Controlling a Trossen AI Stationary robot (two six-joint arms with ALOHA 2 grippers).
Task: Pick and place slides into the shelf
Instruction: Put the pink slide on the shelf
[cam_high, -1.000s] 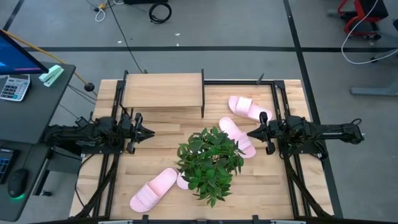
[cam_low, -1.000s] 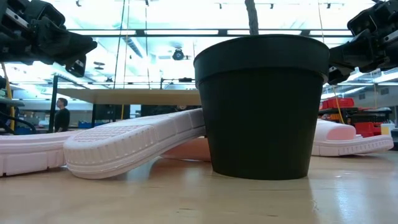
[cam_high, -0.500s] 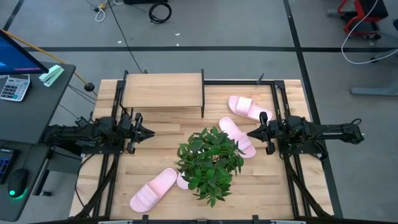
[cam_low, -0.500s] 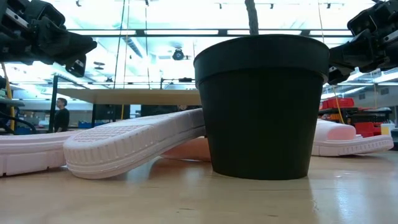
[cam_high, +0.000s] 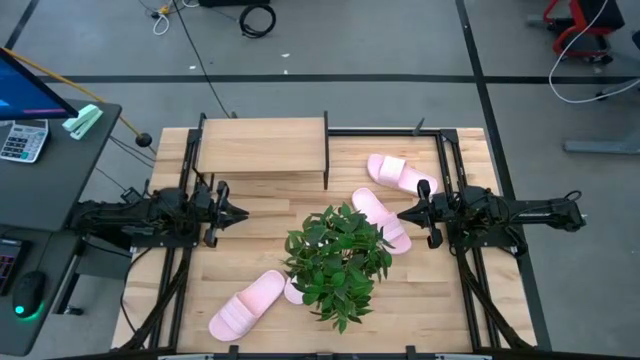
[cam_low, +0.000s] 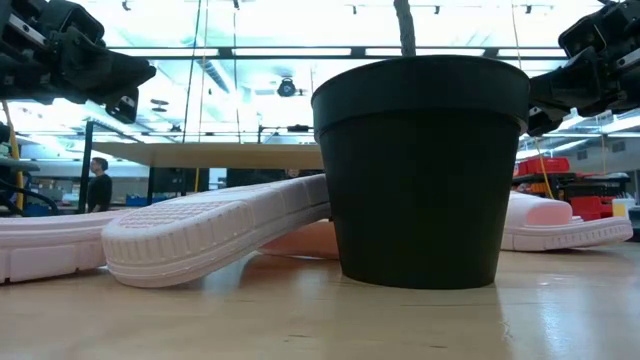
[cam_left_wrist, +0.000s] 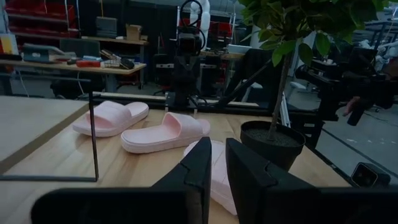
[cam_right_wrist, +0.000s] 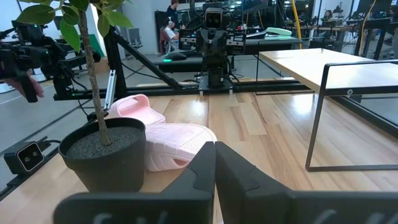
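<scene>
Nothing's really changing over the last second, so the task isn't getting going yet. Left gripper (cam_high: 238, 212) is hovering left of the potted plant (cam_high: 338, 262), fingers nearly pressed together on nothing. Right gripper (cam_high: 405, 213) is sitting right of the plant, pressed together, empty too. Slides (cam_high: 381, 217) are lying around the plant; the shelf (cam_high: 262, 145), behind it, is holding none.

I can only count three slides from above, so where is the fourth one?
In the high view it lies mostly hidden under the plant, beside the front-left slide. The low view shows it tilted, propped against the black pot.
</scene>
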